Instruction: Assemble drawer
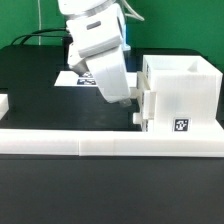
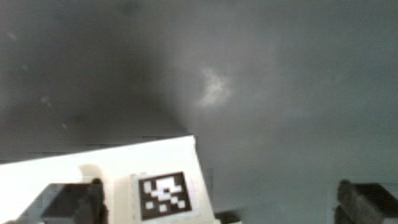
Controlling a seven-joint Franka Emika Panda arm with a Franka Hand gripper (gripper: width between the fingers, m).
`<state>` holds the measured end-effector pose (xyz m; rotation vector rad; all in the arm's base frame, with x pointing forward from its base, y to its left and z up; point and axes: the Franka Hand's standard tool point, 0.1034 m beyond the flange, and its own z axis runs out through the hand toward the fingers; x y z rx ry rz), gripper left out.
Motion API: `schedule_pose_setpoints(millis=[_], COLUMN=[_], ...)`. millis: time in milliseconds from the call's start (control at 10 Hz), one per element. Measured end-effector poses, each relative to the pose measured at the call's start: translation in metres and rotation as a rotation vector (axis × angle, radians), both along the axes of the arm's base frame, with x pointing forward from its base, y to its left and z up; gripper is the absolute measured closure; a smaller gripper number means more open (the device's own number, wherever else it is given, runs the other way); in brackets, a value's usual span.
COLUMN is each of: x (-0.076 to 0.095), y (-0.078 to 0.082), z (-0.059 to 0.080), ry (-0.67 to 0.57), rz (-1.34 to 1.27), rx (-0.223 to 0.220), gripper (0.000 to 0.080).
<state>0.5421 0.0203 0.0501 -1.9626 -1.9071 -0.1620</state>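
Note:
The large white housing [image 1: 182, 92] stands at the exterior view's right, just behind the border rail, with a tag [image 1: 181, 126] on its front face. A smaller white box part [image 1: 150, 104] sits against the housing's left side. My gripper [image 1: 136, 116] hangs low beside that part, just to its left. In the wrist view my gripper [image 2: 219, 205] is open, its dark fingers [image 2: 368, 203] wide apart. A white part with a square tag [image 2: 164, 192] lies below, by one finger. Whether a finger touches it is unclear.
The long low white border rail [image 1: 100, 146] runs across the front. The marker board [image 1: 72, 78] lies on the black table behind the arm. Another small white part [image 1: 3, 103] shows at the exterior view's left edge.

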Motion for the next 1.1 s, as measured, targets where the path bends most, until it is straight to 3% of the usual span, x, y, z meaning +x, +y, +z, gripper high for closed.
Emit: schedule_pose_setpoints(millis=[400,800,1000,1100], x=[0.002,-0.017,-0.013,-0.015], y=[0.007,-0.055,-0.062,-0.062], z=[0.001,0.000,0.002,0.000], ry=[0.021,0.025,-0.022,-0.011], rz=[-0.042,0.041,0.001,0.002], rx=[-0.012,0.023,-0.021,-0.016], gripper=[0.0150,0.0150,0.0150,0.0150])
